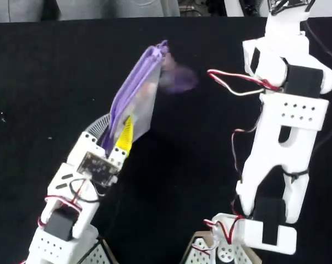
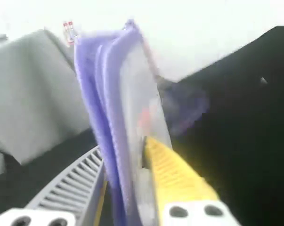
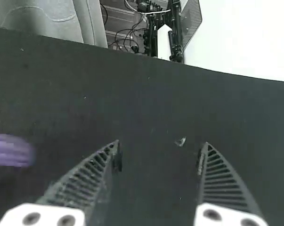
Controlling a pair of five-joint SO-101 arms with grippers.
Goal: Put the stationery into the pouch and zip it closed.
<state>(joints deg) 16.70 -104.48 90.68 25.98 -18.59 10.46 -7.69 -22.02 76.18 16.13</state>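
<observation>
As seen from above: purple pouch (image 1: pixel 135 93) in air over black table (image 1: pixel 44 82), clamped at one end in left gripper (image 1: pixel 117 135). From left wrist: reddish thing (image 2: pixel 144 120) inside, too blurred to name. From right wrist: right gripper (image 3: pixel 158 150) spread wide, empty, above table.

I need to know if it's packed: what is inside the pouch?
Through the clear side of the pouch, a faint reddish patch shows, too blurred to identify. The left pincer clamps the lower part, hiding whatever sits there.
</observation>
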